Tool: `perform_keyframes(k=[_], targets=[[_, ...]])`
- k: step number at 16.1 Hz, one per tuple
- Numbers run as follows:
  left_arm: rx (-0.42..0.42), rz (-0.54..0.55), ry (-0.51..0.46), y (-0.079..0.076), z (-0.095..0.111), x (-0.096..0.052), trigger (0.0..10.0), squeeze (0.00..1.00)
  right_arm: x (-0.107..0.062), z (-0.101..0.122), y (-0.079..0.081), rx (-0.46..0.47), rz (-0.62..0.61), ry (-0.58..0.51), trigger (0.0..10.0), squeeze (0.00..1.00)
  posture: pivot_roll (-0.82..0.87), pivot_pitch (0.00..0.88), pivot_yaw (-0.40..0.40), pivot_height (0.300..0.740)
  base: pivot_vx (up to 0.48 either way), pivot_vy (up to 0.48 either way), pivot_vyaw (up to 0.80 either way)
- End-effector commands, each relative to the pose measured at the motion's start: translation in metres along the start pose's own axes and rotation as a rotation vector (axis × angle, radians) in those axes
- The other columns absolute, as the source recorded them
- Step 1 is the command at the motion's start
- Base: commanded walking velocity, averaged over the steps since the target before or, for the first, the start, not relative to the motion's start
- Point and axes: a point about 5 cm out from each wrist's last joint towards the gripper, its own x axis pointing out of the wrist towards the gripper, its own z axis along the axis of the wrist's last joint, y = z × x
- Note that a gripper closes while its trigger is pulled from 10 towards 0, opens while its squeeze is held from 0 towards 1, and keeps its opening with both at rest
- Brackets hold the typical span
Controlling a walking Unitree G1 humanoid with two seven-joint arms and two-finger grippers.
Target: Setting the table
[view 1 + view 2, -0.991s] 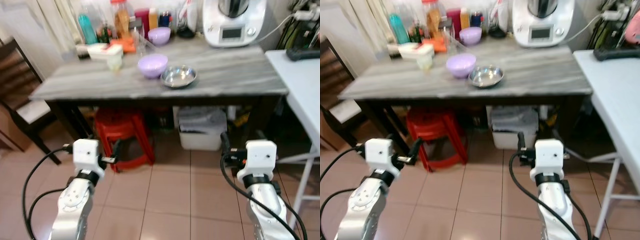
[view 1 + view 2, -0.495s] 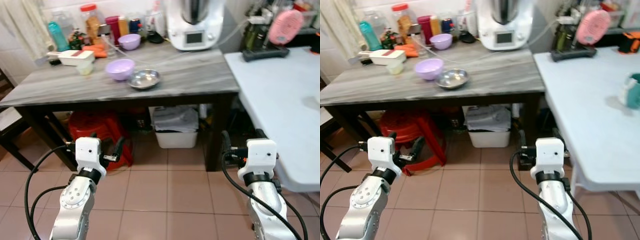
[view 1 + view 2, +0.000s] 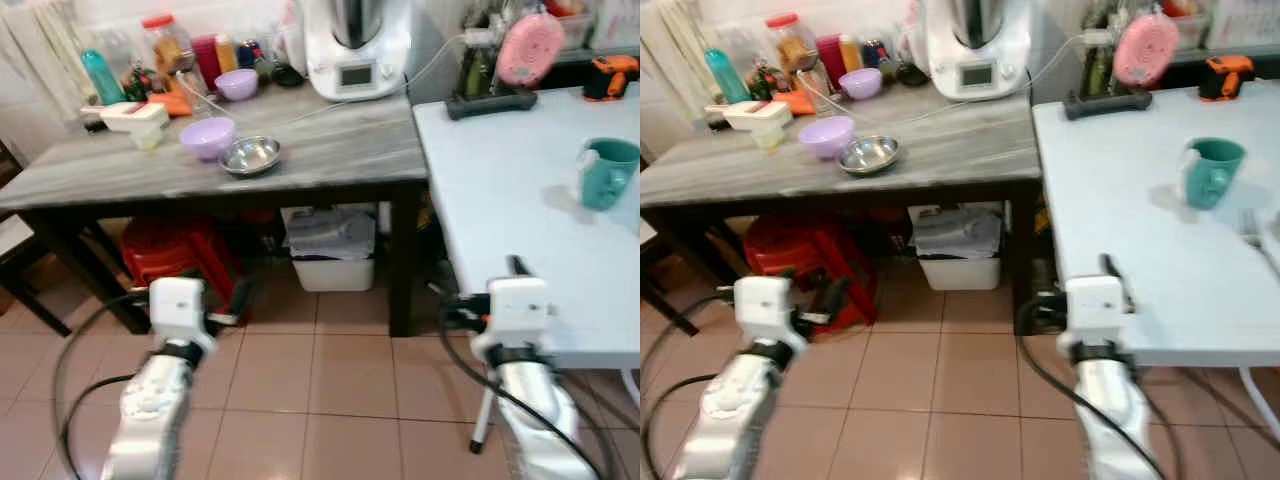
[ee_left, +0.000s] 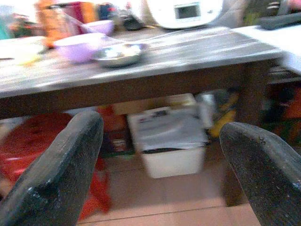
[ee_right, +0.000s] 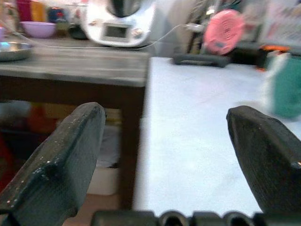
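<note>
A grey stone tabletop (image 3: 330, 150) stands at the left, against a wall, crowded along its back edge with a teal bottle (image 3: 95, 75), an orange-capped jar (image 3: 163, 42) and a white lidded box (image 3: 132, 115). Nearer the front edge sit a lilac bowl (image 3: 207, 137) and, just beside it, a steel bowl (image 3: 250, 154); a second lilac bowl (image 3: 237, 84) rests farther back, and a white kitchen machine (image 3: 355, 45) rises at the rear. Beneath the tabletop are a red stool (image 3: 165, 262) and a white bin (image 3: 333, 262) on the tiled floor (image 3: 330, 390). The robot's left hand (image 4: 160, 155) is held low in front of the stool, its two black fingers (image 4: 61, 174) spread wide and holding nothing. To the right, a white tabletop (image 3: 500, 190) butts against the grey one; a teal mug (image 3: 605, 172) stands on it toward the far side, with a pink round gadget (image 3: 528, 45) on a black stand and an orange tool (image 3: 612, 75) at the back. The right hand (image 5: 174, 160) hovers at the white tabletop's near edge, released, fingers (image 5: 66, 155) well apart, the mug (image 5: 284, 92) ahead of it.
</note>
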Motion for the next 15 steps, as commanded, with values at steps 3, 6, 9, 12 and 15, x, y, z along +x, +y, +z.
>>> perform_keyframes(k=[3, 6, 9, 12, 15], targets=[[0.022, 0.014, 0.007, 0.0088, 0.0011, -0.0010, 10.0, 0.00, 0.0024, 0.0043, 0.0068, 0.025, 0.015, -0.017, 10.0, 0.00, -0.05, 0.000, 0.147, 0.740, 0.000, -0.370, 0.00], [0.020, 0.008, 0.008, 0.0078, 0.0009, -0.0002, 10.0, 0.00, 0.0030, 0.0047, 0.0073, 0.027, 0.015, -0.019, 10.0, 0.00, -0.05, 0.000, 0.147, 0.740, 0.000, -0.372, 0.00], [0.019, 0.003, 0.008, 0.0074, 0.0012, 0.0002, 10.0, 0.00, 0.0036, 0.0058, 0.0096, 0.021, 0.024, -0.025, 10.0, 0.00, -0.05, 0.000, 0.148, 0.740, 0.000, -0.371, 0.00], [0.017, -0.001, 0.010, 0.0070, 0.0008, 0.0000, 10.0, 0.00, 0.0041, 0.0059, 0.0112, 0.024, 0.027, -0.027, 10.0, 0.00, -0.05, 0.000, 0.148, 0.740, 0.000, -0.369, 0.00], [0.016, -0.003, 0.008, 0.0065, 0.0011, 0.0004, 10.0, 0.00, 0.0047, 0.0059, 0.0115, 0.025, 0.029, -0.028, 10.0, 0.00, -0.05, 0.000, 0.150, 0.740, 0.000, -0.368, 0.00]])
